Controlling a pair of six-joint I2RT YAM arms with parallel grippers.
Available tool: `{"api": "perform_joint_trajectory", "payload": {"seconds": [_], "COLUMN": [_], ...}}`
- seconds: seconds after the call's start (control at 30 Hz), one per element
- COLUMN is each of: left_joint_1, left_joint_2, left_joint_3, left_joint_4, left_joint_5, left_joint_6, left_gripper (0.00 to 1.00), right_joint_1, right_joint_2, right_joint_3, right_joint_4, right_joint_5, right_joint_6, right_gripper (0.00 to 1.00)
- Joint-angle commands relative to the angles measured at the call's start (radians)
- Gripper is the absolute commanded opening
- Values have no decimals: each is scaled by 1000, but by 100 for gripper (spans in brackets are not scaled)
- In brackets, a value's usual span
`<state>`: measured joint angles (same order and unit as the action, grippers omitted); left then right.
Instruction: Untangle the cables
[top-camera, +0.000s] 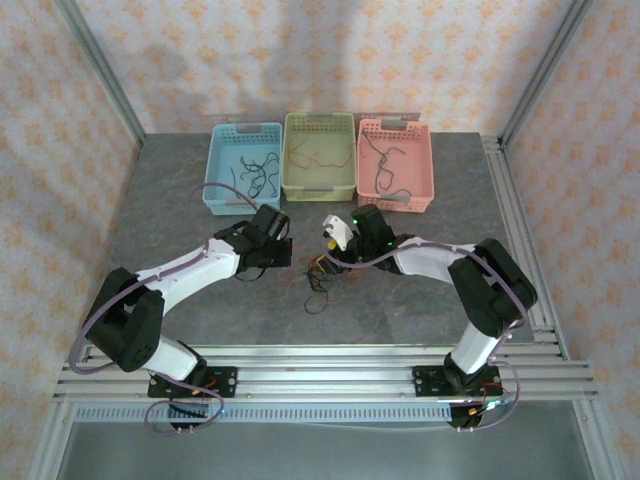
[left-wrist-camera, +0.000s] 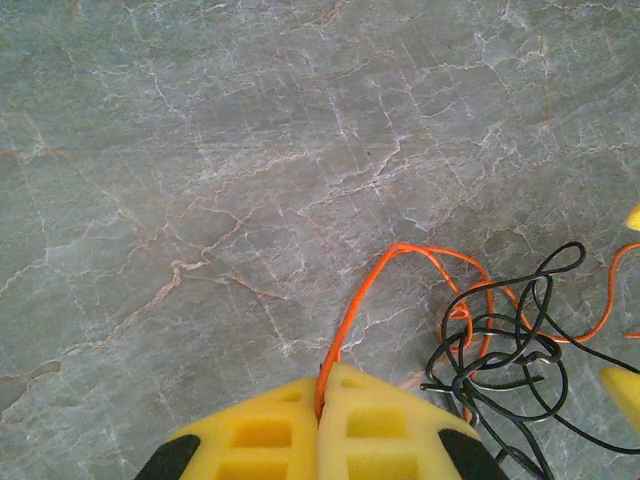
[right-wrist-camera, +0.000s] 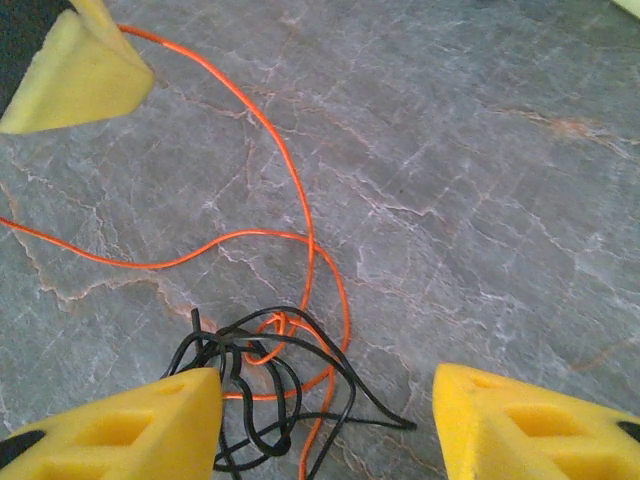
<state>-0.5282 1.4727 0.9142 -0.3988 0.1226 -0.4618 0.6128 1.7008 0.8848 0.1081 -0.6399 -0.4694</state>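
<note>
Toward the left, the left gripper (left-wrist-camera: 320, 385) is pinched shut on the orange cable (left-wrist-camera: 372, 280), which runs rightward into the black tangle (right-wrist-camera: 250, 360) mid-table (top-camera: 180, 200). Just above that knot hangs the right gripper (right-wrist-camera: 325, 375), jaws apart, plainly the nearer one.

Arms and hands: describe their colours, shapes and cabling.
The left arm and right arm have white links, black joints and lilac cables looping alongside. The left hand and right hand have yellow wedge-shaped fingers with rectangular recesses.
</note>
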Motion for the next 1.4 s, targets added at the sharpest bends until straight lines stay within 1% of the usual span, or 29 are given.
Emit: {"api": "perform_joint_trajectory", "payload": {"seconds": [0.0, 0.1, 0.2, 0.23, 0.3, 0.33, 0.47, 0.5, 0.53, 0.63, 0.77, 0.97, 1.07, 1.13, 1.23, 1.3, 1.37], "left_joint_1": [7, 8, 8, 8, 8, 7, 8, 8, 8, 7, 8, 8, 8, 8, 14, 26, 60], "left_joint_2": [-17, -15, -12, -10, -9, -9, -9, -9, -9, -14, -10, -23, -25, -30, -49, -90, -141], "left_joint_3": [-2, 0, 2, 4, 3, 3, 4, 4, 3, -1, 1, -8, -10, -13, -26, -57, -95], "left_joint_4": [9, 9, 6, 5, 4, 4, 4, 4, 4, 6, 4, 11, 10, 10, 10, 22, 38], "left_joint_5": [-6, -9, -8, -9, -9, -10, -13, -14, -14, -18, -26, -29, -33, -41, -73, -107, -125], "left_joint_6": [12, 13, 13, 13, 13, 13, 12, 11, 11, 9, 7, 3, 2, -1, -23, -49, -66], "left_gripper": [0, 0, 0, 0, 0, 0, 0, 0, 0, 0, 0, 0, 0, 0, 0, 0, 0], "right_joint_1": [24, 30, 33, 33, 34, 34, 36, 35, 34, 34, 29, -28, -68, -91, -99, -99, -99], "right_joint_2": [43, 70, 91, 99, 111, 114, 102, 94, 78, 21, -60, -196, -276, -332, -419, -449, -447], "right_joint_3": [61, 88, 112, 120, 127, 129, 114, 102, 86, 18, -72, -213, -274, -302, -347, -375, -394], "right_joint_4": [-98, -110, -117, -123, -124, -122, -85, -66, -38, 77, 231, 460, 519, 528, 544, 566, 585], "right_joint_5": [-33, -10, -2, -4, -3, 1, 1, -2, -3, 30, 108, 250, 314, 368, 463, 507, 554], "right_joint_6": [-100, -118, -118, -119, -118, -118, -107, -103, -95, -53, 22, 210, 295, 346, 403, 437, 470], "right_gripper": [58, 58, 55, 53, 47, 41, 11, 5, 1, 0, 0, 0, 0, 0, 0, 0, 0]}}
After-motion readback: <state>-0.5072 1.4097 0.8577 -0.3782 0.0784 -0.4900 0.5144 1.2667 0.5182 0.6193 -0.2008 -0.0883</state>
